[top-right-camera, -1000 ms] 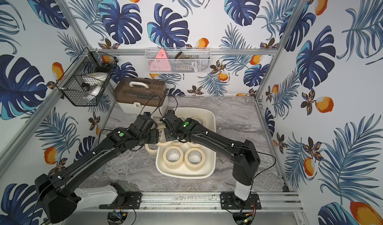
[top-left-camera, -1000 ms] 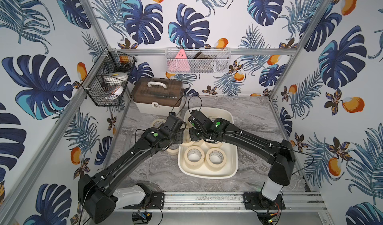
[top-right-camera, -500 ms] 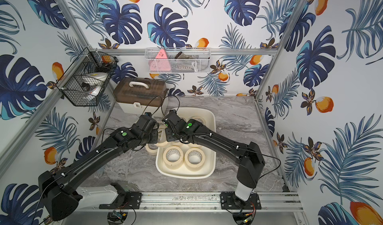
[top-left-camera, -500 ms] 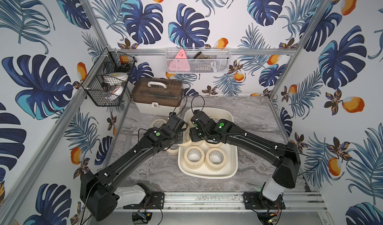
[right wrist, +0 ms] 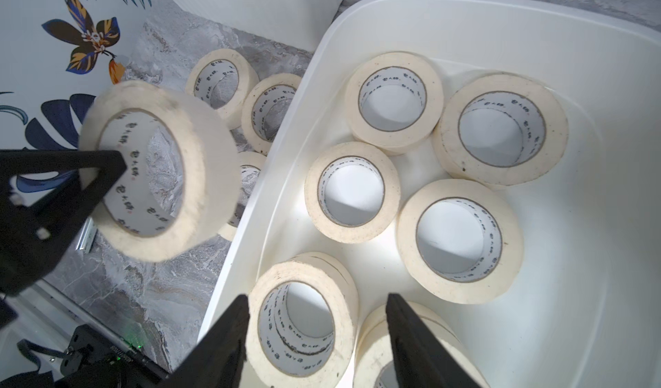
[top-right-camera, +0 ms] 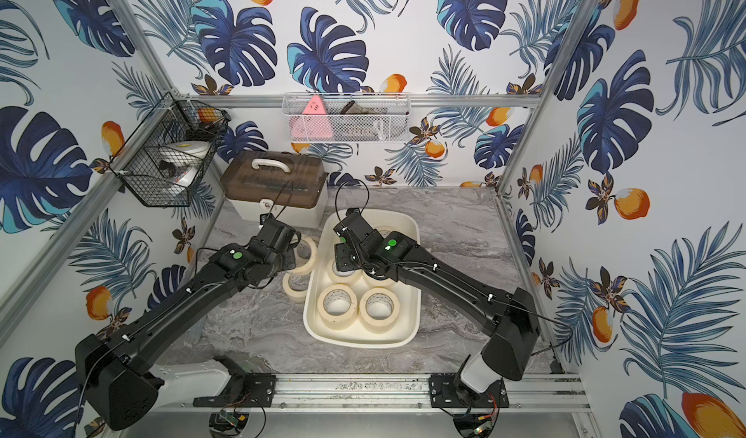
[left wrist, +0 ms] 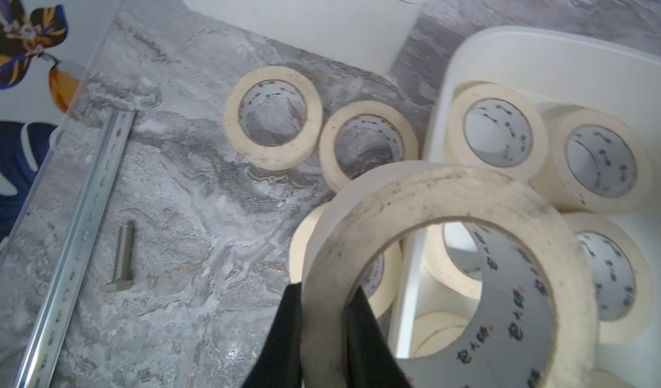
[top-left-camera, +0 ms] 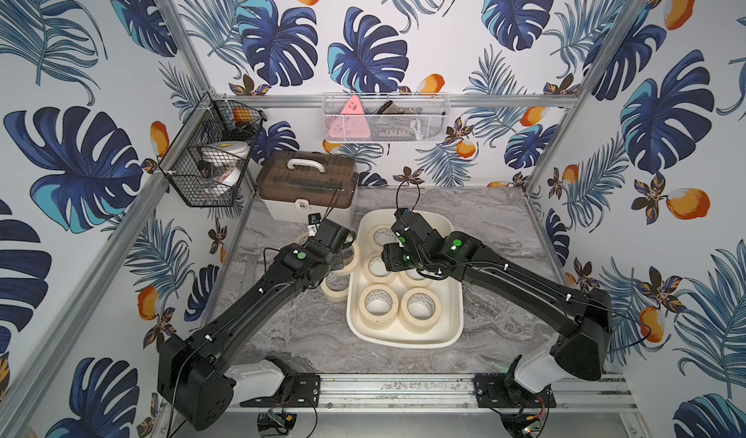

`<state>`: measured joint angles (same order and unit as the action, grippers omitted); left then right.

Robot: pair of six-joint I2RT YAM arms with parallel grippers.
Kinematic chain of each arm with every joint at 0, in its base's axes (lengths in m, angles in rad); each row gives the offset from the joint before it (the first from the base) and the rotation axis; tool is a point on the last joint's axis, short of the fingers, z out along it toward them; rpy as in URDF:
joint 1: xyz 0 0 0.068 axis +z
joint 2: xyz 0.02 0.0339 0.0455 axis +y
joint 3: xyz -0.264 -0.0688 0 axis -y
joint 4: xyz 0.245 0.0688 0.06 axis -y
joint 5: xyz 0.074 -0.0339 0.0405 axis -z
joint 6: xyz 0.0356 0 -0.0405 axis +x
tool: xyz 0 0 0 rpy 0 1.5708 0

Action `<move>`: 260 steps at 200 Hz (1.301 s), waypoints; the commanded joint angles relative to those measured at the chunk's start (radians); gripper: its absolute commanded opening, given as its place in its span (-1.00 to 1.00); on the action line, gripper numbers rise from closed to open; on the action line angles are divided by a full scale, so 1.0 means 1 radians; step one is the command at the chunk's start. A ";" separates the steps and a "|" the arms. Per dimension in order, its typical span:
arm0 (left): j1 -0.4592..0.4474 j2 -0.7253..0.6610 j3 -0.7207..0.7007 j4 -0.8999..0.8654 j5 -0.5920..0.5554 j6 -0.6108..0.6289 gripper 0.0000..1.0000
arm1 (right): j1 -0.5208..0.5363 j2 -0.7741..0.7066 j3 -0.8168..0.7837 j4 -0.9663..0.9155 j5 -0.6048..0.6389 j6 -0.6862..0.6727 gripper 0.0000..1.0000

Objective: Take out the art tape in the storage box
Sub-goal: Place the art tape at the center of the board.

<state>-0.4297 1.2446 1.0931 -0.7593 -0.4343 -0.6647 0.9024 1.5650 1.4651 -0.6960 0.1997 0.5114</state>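
Left gripper: my left gripper (left wrist: 323,298) is pinched tight on the wall of one tape roll (left wrist: 447,196), with one finger inside the core and one outside.
Held roll: it hangs tilted above the table (left wrist: 186,196), just outside the rim of the box (right wrist: 465,7). My right wrist view shows it clear of the box.
Right gripper: my right gripper (right wrist: 316,314) is spread wide and hovers inside the box over the nearest rolls. It holds nothing. I cannot tell whether a finger touches the roll beneath it.
Rolls out: three rolls on the table (left wrist: 272,118) lie flat just beside the box, near the case (top-left-camera: 306,185) with the brown lid.
Rolls left: for the rolls in the box (right wrist: 459,239), I count at least six from the right wrist, all lying flat. One by the gripper looks stacked on another, so there may be more.
Progress: I judge we are roughly a third through. Three rolls are down, a fourth is in the air, and most are yet to come out.
Next, as I judge it: lower the held roll onto bare table beside the three and let go, while the right jaws close on a roll's wall.
Risk: from the left wrist, the held roll overlaps one of the table rolls. Released there, it could land leaning on that roll.
Clutter: a bolt (left wrist: 123,257) and a metal rail (left wrist: 82,225) lie well apart from the rolls.
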 commanded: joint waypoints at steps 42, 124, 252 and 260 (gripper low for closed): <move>0.229 0.042 -0.130 0.063 -0.024 -0.252 -1.00 | -0.101 -0.069 -0.114 0.030 -0.062 0.004 0.27; 0.321 0.121 -0.305 0.175 -0.040 -0.322 -1.00 | -0.161 -0.118 -0.204 0.024 -0.083 -0.009 0.28; 0.324 0.257 -0.342 0.328 0.072 -0.269 -0.93 | -0.166 -0.141 -0.268 0.080 -0.199 -0.041 0.29; 0.324 0.255 -0.340 0.327 0.073 -0.264 -0.87 | -0.166 -0.139 -0.270 0.084 -0.202 -0.042 0.30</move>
<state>-0.1051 1.4918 0.7563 -0.4717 -0.4076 -0.9581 0.7357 1.4322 1.2011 -0.6506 0.0330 0.4850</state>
